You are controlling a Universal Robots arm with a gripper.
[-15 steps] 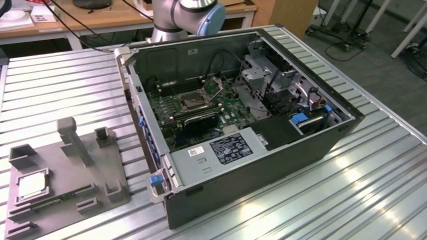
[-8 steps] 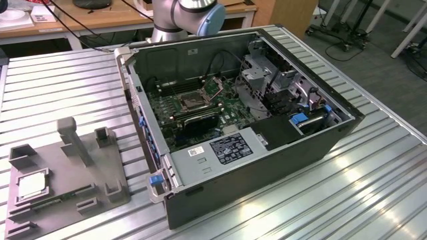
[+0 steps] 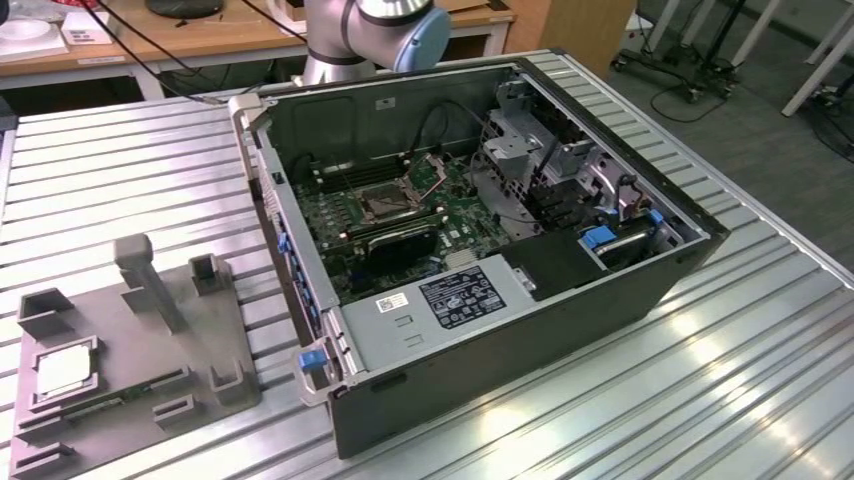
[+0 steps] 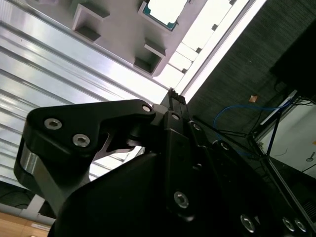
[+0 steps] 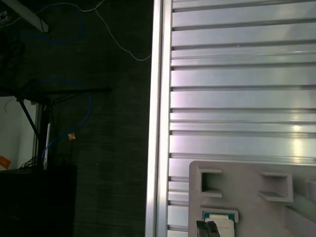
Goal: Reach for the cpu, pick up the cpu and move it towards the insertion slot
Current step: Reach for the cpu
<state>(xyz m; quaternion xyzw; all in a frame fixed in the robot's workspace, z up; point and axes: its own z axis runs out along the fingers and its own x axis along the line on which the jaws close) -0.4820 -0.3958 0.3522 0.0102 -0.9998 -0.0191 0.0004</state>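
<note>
Inspection finding: the cpu [image 3: 63,375] lies flat, silvery face up, in a square recess of the gray plastic tray [image 3: 140,385]. The tray sits on the ribbed metal tabletop [image 3: 747,380] at the exterior view's near left, well apart from the open computer case [image 3: 534,330]. The insertion slot [image 3: 378,203] is a metal-framed square with a dark centre. It sits on the green circuit board [image 3: 334,235] inside the case and is unoccupied. A dark label [image 3: 461,297] and a small white sticker [image 3: 395,303] are fixed to the gray metal cover at the near side of the case; their print cannot be made out. The arm [image 3: 367,35] rises behind the far side of the case. In both wrist views the tool [image 5: 207,228] [image 4: 174,95] hangs near the tray [image 5: 247,170] [image 4: 118,24] and the tabletop's edge. Its two fingertips [image 5: 201,229] are clenched together with nothing between them. In the first wrist view the tips overlap the cpu's [image 5: 223,223] tan-green rim; whether they touch it cannot be told. In the second wrist view the cpu [image 4: 165,11] lies beyond the tips, apart from them. Dark floor [image 5: 98,148] with a blue cable [image 5: 88,101] lies beside the tabletop.
</note>
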